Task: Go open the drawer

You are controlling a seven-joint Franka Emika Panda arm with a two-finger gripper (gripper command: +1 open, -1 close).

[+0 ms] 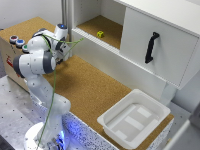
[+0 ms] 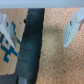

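Blue print marks the tan box (image 1: pixel 10 60) beneath my wrist, and a small red mark shows on its front in the exterior view, but both are too blurred for me to read a word. On top of that box sit a red button (image 1: pixel 13 38), a blue button (image 1: pixel 20 42) and a green one (image 1: pixel 25 48), in a row at the exterior view's left.

My gripper (image 2: pixel 41 27) hangs with its two pale fingers (image 2: pixel 71 29) spread apart and nothing between them. Under it the wrist view shows the drawer's handle as a dark bar, running between the printed box face and the cork. In the exterior view my own white arm (image 1: pixel 37 62) covers the drawer, so I cannot tell how far it stands out.

A thin green cable (image 1: pixel 52 80) loops down along my arm. Past my hand, a white cabinet (image 1: pixel 165 15) holds an open shelf with a small yellow cube (image 1: pixel 100 34) on its cork floor. Beside the shelf is a white door panel with a black handle (image 1: pixel 151 47). A white plastic tray (image 1: pixel 112 125) rests near the corner of the cork tabletop (image 1: pixel 85 85), well apart from me.

The cork top lies on a speckled grey base, and my foot stands on a perforated metal plate (image 1: pixel 12 107) with a blue glow near it.
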